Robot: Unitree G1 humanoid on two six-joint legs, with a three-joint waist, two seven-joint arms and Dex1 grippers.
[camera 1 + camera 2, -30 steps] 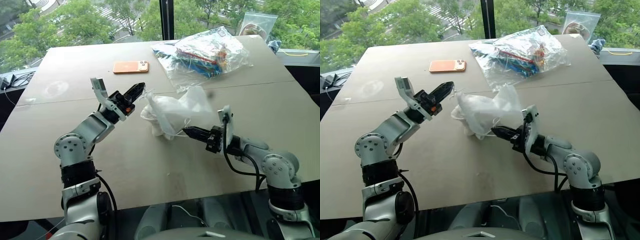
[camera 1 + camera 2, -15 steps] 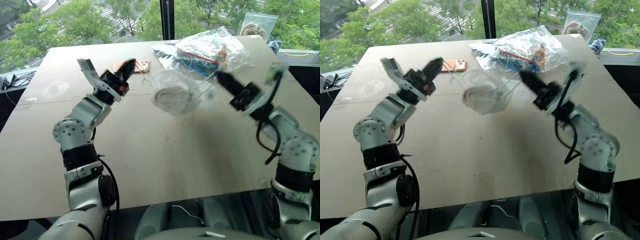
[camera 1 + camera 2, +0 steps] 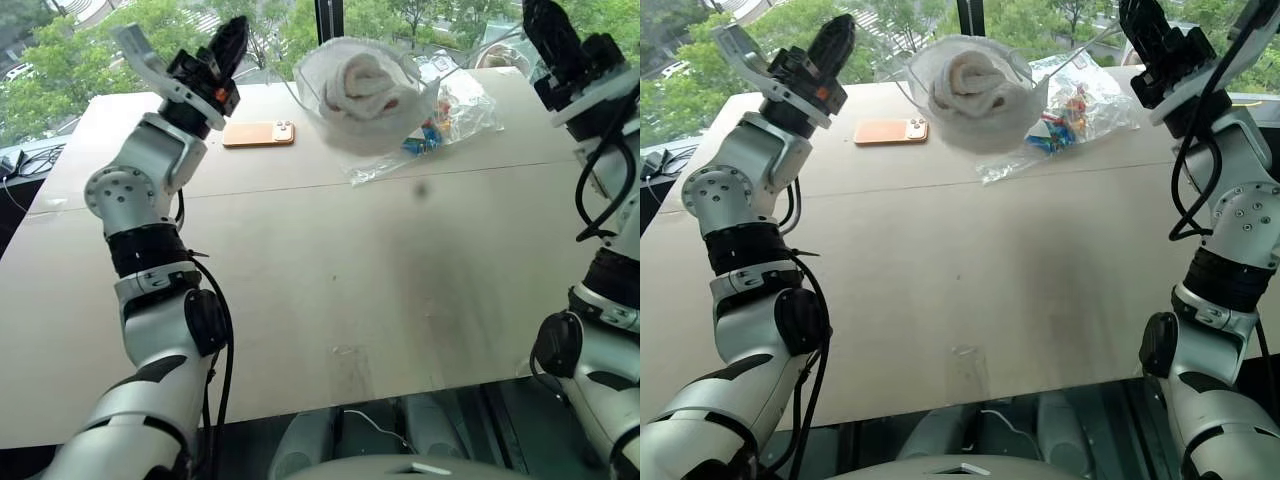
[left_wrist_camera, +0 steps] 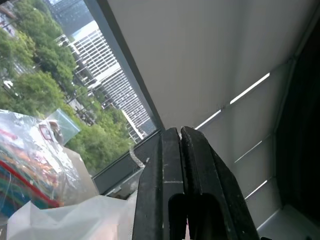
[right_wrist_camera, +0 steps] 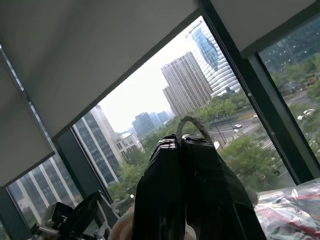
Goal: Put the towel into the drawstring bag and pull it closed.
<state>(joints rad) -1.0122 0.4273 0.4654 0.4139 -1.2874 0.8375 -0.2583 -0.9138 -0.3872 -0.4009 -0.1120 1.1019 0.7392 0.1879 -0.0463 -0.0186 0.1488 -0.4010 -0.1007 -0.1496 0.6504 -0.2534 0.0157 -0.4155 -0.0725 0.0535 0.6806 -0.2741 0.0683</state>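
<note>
Hanging between my two raised arms, the drawstring bag is in the air above the far part of the table, and the towel sits rolled inside it, seen through the thin fabric. My left claw is pressed together and pinches one white cord. My right claw is also pressed together, with a loop of cord coming out from between its tips. The bag lies between the two claws, a little lower than both, and the cords run out from its mouth to each side, so the line from claw to claw goes across the opening. I judge that the towel step is done and the closing is in progress; the mouth still looks wide open. To the left of the bag, on the table, lies an orange phone, and behind the bag a clear plastic bag of colourful items. Both arms seem about equally near to the bag, so pulling apart evenly is what the next move needs.
</note>
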